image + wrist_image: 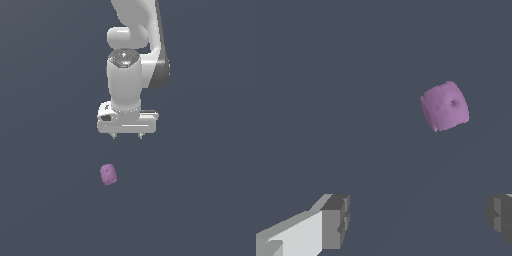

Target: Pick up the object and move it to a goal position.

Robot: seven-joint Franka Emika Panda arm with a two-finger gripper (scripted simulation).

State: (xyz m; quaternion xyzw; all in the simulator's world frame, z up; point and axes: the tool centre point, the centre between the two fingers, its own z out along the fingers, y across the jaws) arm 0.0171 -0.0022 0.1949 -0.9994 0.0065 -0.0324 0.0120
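My tool (127,136) hangs spread, nothing between its fingers (336,221). The object (108,174) lies on the bench (45,200), apart from the tool, toward the exterior view's left. I'd center over it first, then drop straight and close on its rounded sides. No containers visible. No goal marker visible.

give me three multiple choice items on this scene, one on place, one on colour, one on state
1. Where is the object relative to the end effector in the exterior view?
A. below it, toward that view's left
B. between its fingers
C. above it

2. What colour is the object?
A. green
B. pinkish-purple
C. yellow

3. What state is the end effector in?
A. shut on the object
B. shut on nothing
C. open, holding nothing

Answers:
1 A, it lies apart, lower, left of the fingertips.
2 B, both views show it.
3 C, the wrist view shows fingers spread wide, gap empty.
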